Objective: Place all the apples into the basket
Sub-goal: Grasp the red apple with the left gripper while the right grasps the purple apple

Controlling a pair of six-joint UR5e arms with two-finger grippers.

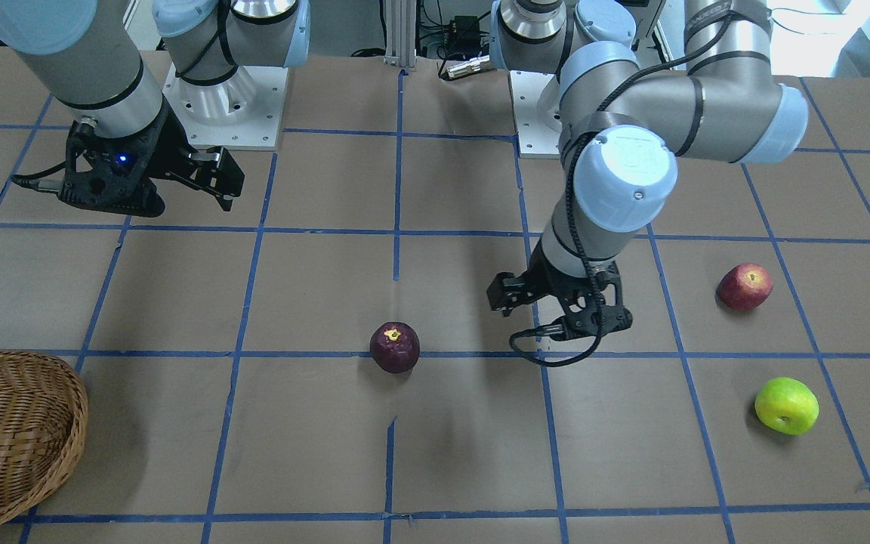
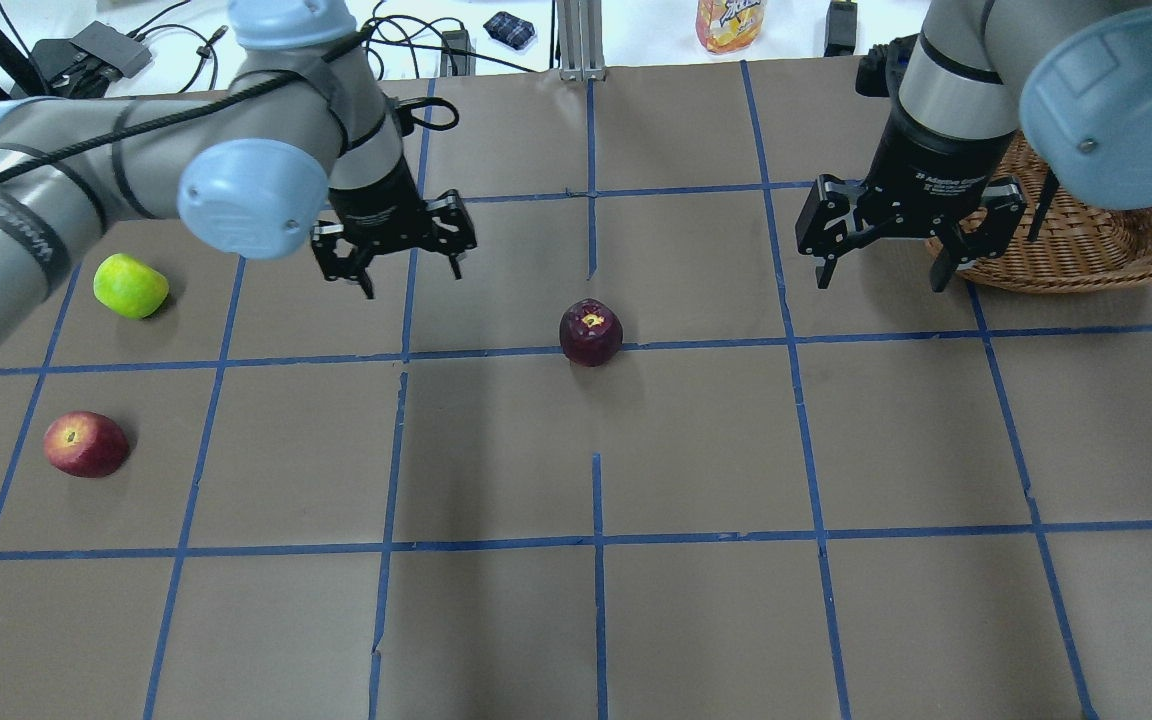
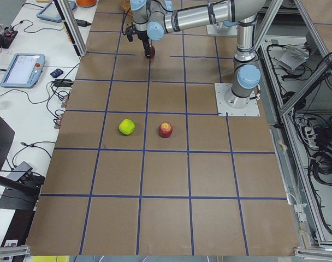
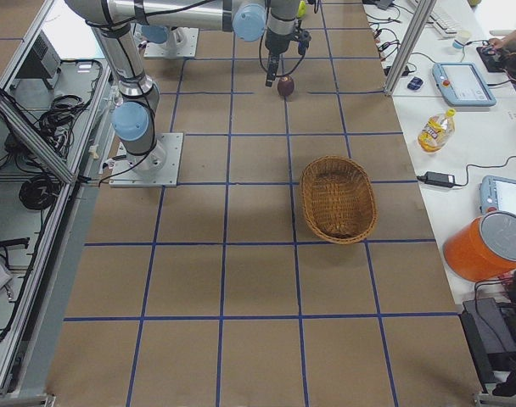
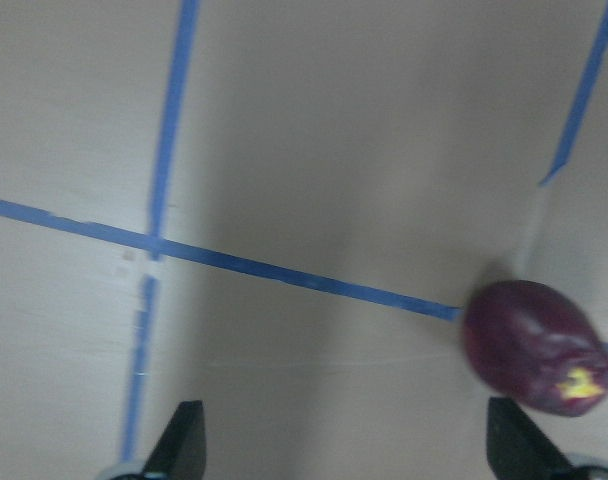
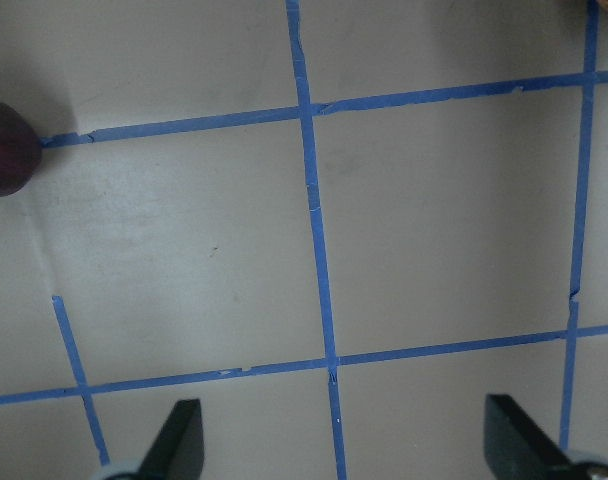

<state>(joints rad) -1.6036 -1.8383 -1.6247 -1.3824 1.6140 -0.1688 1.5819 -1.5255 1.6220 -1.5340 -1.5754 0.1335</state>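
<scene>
The dark maroon apple (image 2: 591, 332) sits near the table's middle and also shows in the front view (image 1: 395, 347) and low right in the left wrist view (image 5: 537, 345). The red apple (image 2: 86, 443) and the yellow-green apple (image 2: 130, 286) lie apart at the left. The wicker basket (image 2: 1086, 265) stands at the far right and holds no apple. My left gripper (image 2: 412, 280) is open and empty, above the table to the left of the maroon apple. My right gripper (image 2: 881, 280) is open and empty, just left of the basket.
Blue tape lines (image 2: 596, 350) grid the brown table. The two arm bases (image 1: 223, 98) stand at the robot's edge. A juice bottle (image 2: 731, 20) and cables lie on the white bench beyond the far edge.
</scene>
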